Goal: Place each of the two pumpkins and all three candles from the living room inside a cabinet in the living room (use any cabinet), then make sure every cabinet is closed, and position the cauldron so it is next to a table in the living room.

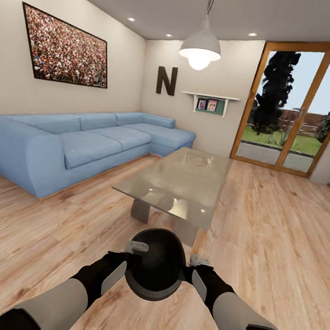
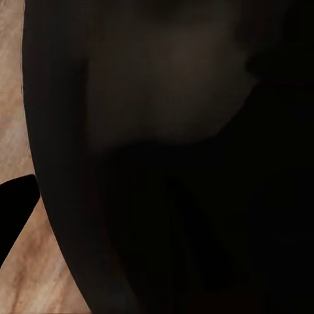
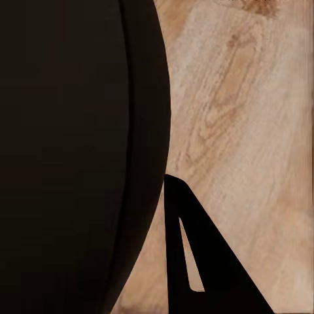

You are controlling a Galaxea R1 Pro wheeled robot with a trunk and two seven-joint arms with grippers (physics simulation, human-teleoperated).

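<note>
The glossy black cauldron [image 1: 156, 265] hangs low in front of me, held between my two arms just above the wooden floor. My left gripper [image 1: 132, 252] clamps its left side and my right gripper [image 1: 196, 265] its right side. Close up, the cauldron's dark wall [image 2: 170, 157] looms in the left wrist view, with one finger [image 2: 13, 209] beside it. In the right wrist view the cauldron [image 3: 72, 157] stands next to one dark finger [image 3: 196, 261] over the floor. The low glossy table [image 1: 183, 181] stands just beyond the cauldron, a short gap between them.
A long blue corner sofa [image 1: 84, 142] runs along the left wall. Glass patio doors [image 1: 295, 105] close the far right. A pendant lamp [image 1: 201, 46] hangs over the table. Open wooden floor [image 1: 275, 239] lies to the right of the table.
</note>
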